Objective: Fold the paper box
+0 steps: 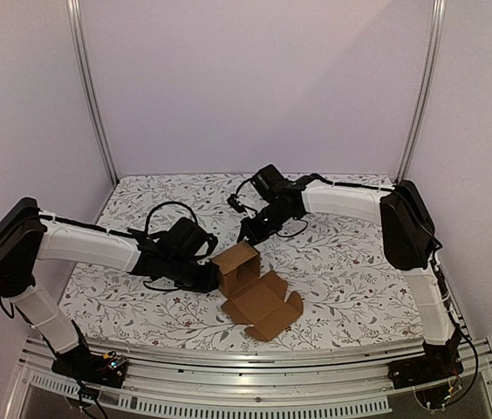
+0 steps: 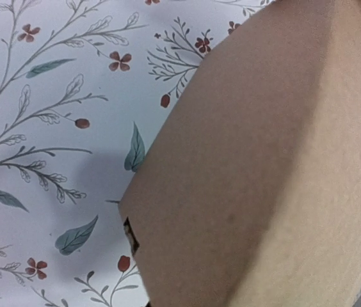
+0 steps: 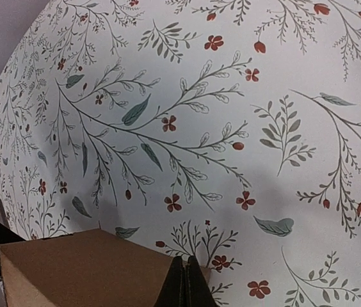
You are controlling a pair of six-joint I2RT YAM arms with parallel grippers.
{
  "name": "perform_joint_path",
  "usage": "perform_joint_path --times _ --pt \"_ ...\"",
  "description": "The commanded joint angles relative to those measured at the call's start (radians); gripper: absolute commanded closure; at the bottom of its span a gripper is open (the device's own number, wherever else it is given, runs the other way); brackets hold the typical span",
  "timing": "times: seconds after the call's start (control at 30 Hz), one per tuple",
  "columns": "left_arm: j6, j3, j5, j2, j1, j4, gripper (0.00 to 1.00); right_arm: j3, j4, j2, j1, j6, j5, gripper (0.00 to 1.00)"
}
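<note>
The paper box (image 1: 239, 266) is brown cardboard, partly folded, near the table's middle front. Its walls stand up at the back and its flat flaps (image 1: 265, 307) spread toward the near edge. My left gripper (image 1: 209, 278) reaches in from the left and meets the box's left wall. In the left wrist view the box (image 2: 264, 160) fills about the right half of the frame and hides the fingers. My right gripper (image 1: 248, 234) hovers just behind the standing walls. Its fingers are shut (image 3: 185, 278) with nothing between them, tips at a corner of the box (image 3: 84, 268).
The table (image 1: 342, 262) carries a floral cloth. Metal posts (image 1: 93, 96) stand at the back corners and a rail (image 1: 255, 371) runs along the near edge. Black cables (image 1: 167, 209) loop over the left wrist.
</note>
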Motion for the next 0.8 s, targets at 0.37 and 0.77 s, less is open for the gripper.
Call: perform_joint_path --times 0.37,0.77 --pt "0.067 0.186 0.044 0.185 0.053 0.132 1.0 -0.366 0.105 -0.273 -0.014 0.016 0.067 1.0" --pt "0.166 0.281 -0.017 0.236 0.074 0.045 1.0 -0.639 0.217 -0.454 -0.031 0.09 0.237 1.0"
